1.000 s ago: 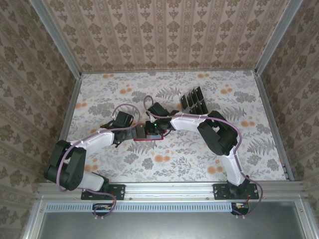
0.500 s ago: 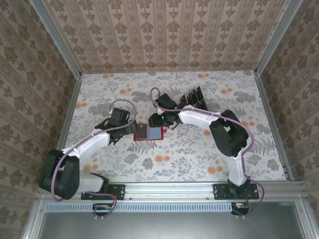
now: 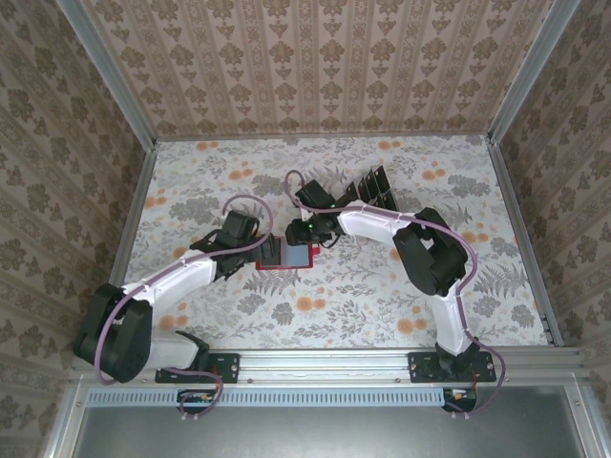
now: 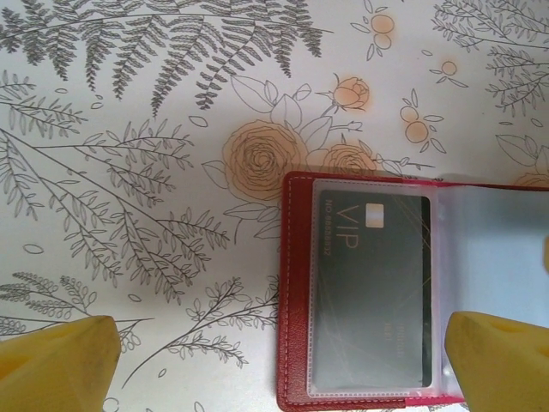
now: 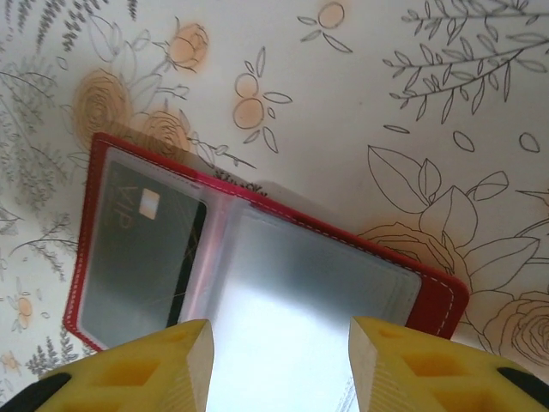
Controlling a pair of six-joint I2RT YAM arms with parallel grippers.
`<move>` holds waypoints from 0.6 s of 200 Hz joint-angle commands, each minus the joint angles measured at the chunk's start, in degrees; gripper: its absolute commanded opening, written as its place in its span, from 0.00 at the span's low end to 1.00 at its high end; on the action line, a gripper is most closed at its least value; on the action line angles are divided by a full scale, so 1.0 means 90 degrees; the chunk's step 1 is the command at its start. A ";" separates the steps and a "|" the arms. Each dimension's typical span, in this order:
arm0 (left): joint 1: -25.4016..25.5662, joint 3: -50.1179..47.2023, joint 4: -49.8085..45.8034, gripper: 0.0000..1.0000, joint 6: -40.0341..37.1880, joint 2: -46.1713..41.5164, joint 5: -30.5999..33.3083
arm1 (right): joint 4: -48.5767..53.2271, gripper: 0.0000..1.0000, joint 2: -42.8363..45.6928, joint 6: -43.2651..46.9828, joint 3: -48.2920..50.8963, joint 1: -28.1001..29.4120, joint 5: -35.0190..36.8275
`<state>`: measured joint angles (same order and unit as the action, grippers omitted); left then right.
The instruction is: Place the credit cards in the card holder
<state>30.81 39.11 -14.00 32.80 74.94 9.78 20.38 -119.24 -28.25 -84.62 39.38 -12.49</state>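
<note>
2 arms are bent inward over the flowered table (image 3: 458,286), and both grippers are brought together at the card holder (image 5: 437,300), which is laid open and flat near the middle of the table (red cover down, clear pockets up). 1 credit card (image 4: 373,283), dark grey and marked "VIP", is lodged in the left pocket behind the clear film. The right pocket is washed pale by glare, and what is inside it cannot be told.

The left gripper (image 4: 279,369) is positioned at the left side of the holder. Its yellow fingers (image 4: 56,365) are spread wide and released, with nothing grasped. 1 finger is seen over bare table to the left of the red edge, and the other over the holder beside the pocketed card. That finger is not touching the film.

The right gripper (image 5: 279,365) is held over the holder from the far side. Its fingers (image 5: 129,369) are parted as well, and nothing is gripped between them. The glare-lit right pocket is framed in the gap.

More credit cards (image 3: 370,191) are stood upright in a short row to the far right of the holder. They are set apart from it, just beyond the right forearm.
</note>
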 commanded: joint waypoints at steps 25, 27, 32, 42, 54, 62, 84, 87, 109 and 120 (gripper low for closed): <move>0.0174 -0.0163 0.0205 1.00 0.0048 0.0072 -0.0049 | -0.0170 0.47 -0.0419 -0.0236 -0.0126 0.0117 -0.0419; 0.0179 -0.0166 0.0217 1.00 0.0047 0.0077 -0.0056 | -0.0183 0.47 -0.0429 -0.0246 -0.0121 0.0120 -0.0431; 0.0203 -0.0183 0.0234 1.00 0.0053 0.0082 -0.0052 | -0.0221 0.47 -0.0445 -0.0291 -0.0119 0.0127 -0.0469; 0.0250 -0.0222 0.0283 1.00 0.0049 0.0082 -0.0061 | -0.0297 0.47 -0.0478 -0.0360 -0.0120 0.0145 -0.0524; 0.0317 -0.0286 0.0346 1.00 0.0034 0.0082 -0.0061 | -0.0381 0.47 -0.0488 -0.0436 -0.0119 0.0166 -0.0573; 0.0368 -0.0335 0.0393 1.00 0.0021 0.0072 -0.0066 | -0.0429 0.47 -0.0491 -0.0486 -0.0127 0.0174 -0.0613; 0.0504 -0.0518 0.0639 1.00 0.0018 0.0036 -0.0095 | -0.0509 0.48 -0.0530 -0.0604 -0.0145 0.0176 -0.0681; 0.0519 -0.0534 0.0677 1.00 0.0011 0.0026 -0.0100 | -0.0516 0.48 -0.0538 -0.0610 -0.0147 0.0171 -0.0687; 0.0651 -0.0662 0.0940 1.00 -0.0002 0.0009 -0.0115 | -0.0559 0.48 -0.0550 -0.0672 -0.0132 0.0176 -0.0697; 0.0705 -0.0707 0.1073 1.00 -0.0026 0.0008 -0.0127 | -0.0557 0.48 -0.0545 -0.0686 -0.0119 0.0176 -0.0684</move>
<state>36.07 33.89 -8.25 32.77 75.26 9.13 15.35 -122.13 -33.01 -84.82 40.51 -17.23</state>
